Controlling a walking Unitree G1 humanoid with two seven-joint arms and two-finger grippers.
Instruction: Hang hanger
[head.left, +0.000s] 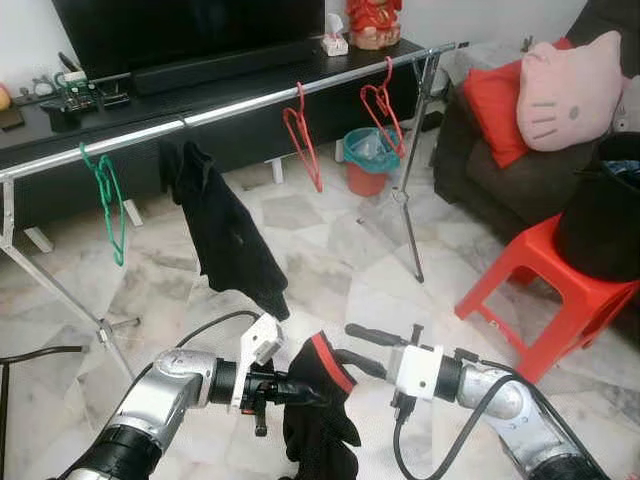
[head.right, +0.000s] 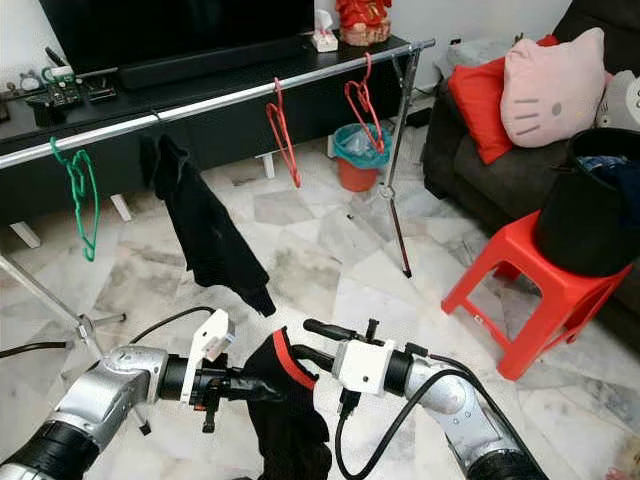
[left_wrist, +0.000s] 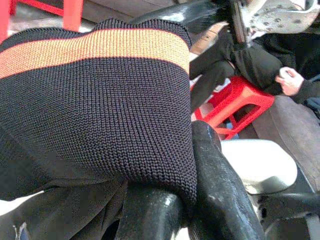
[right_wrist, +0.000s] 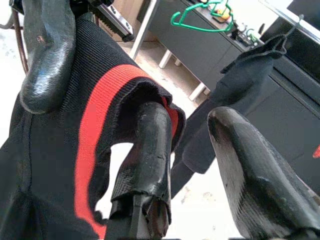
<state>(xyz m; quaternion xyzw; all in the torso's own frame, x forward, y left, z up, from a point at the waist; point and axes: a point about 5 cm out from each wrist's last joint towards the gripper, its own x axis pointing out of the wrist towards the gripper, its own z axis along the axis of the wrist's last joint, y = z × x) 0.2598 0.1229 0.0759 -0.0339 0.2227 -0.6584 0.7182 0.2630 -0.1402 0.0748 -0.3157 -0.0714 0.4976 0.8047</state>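
Observation:
A black knitted garment with a red band (head.left: 318, 400) hangs between my two grippers, low over the floor. My left gripper (head.left: 302, 393) is shut on its fabric, which drapes over the fingers (left_wrist: 220, 195). My right gripper (head.left: 347, 343) is open: one finger (right_wrist: 147, 145) sits inside the red-banded opening, the other (right_wrist: 245, 165) stays outside. Beyond them runs a silver clothes rail (head.left: 250, 105). On it hang a green hanger (head.left: 108, 195), a black garment (head.left: 225, 235) and two red hangers (head.left: 303, 140) (head.left: 382, 108).
The rail's tripod leg (head.left: 410, 215) stands ahead on the right. A red stool (head.left: 545, 285) carries a black basket (head.left: 605, 215) beside a sofa with a pink cushion (head.left: 565, 95). Behind the rail are a dark TV bench (head.left: 200, 95) and a bin (head.left: 366, 160). A person's hand (left_wrist: 290, 80) appears in the left wrist view.

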